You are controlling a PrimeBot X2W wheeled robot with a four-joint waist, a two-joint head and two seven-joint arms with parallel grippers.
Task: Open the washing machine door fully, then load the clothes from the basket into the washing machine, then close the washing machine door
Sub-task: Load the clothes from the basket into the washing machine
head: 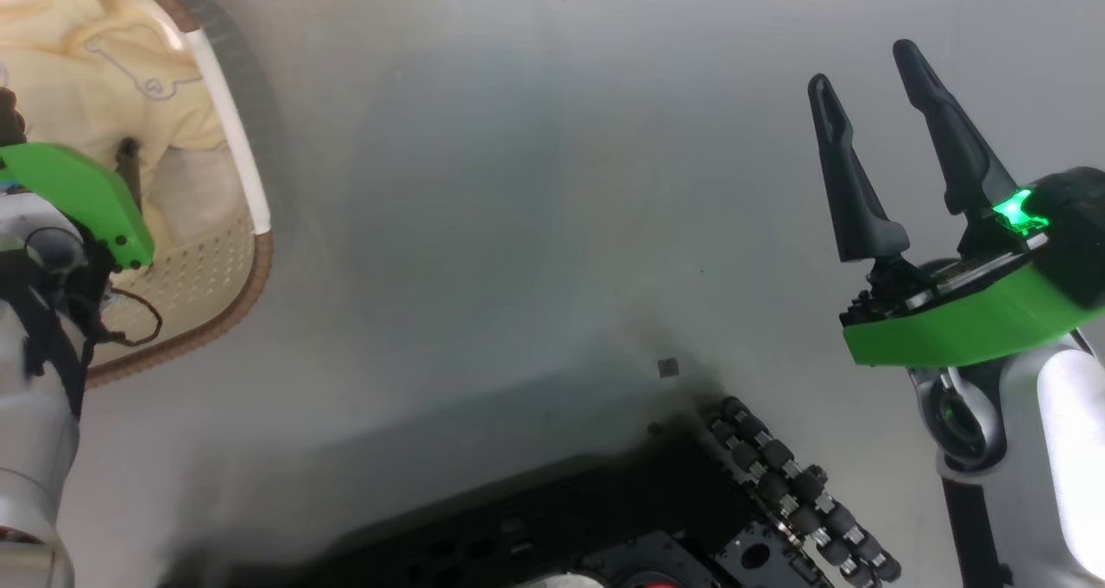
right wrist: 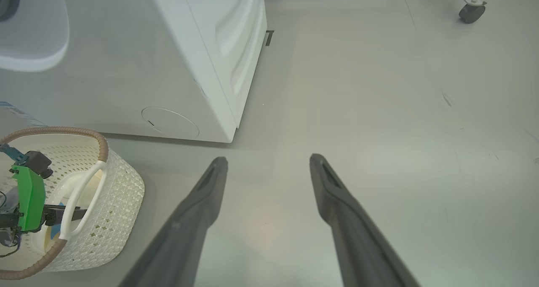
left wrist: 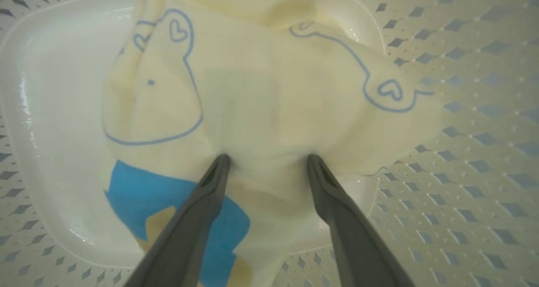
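The left hand point(left wrist: 267, 158) is being held with its fingers apart, and the tips are being pressed into a fold of the clothes point(left wrist: 269, 80), which are lying bunched inside the basket point(left wrist: 467, 160). If only a thin pinch is being gathered, the soft cloth is likely to be lost on the lift. If too much is being taken, a trailing part could be caught on the brown rim point(head: 264, 268) or the white handle point(head: 229, 122), and the light basket could be dragged or tipped. Movement inside is being hemmed in by the perforated walls, so a straight upward lift is being favoured.

Beyond the rim, bare floor point(right wrist: 379, 110) is being left open. The right hand point(head: 863, 66) is being held over it, fingers apart with nothing between them, well apart from the basket. Farther off, the washing machine point(right wrist: 202, 59) is being approached across a short strip of floor, where a loosely held garment could be dropped.
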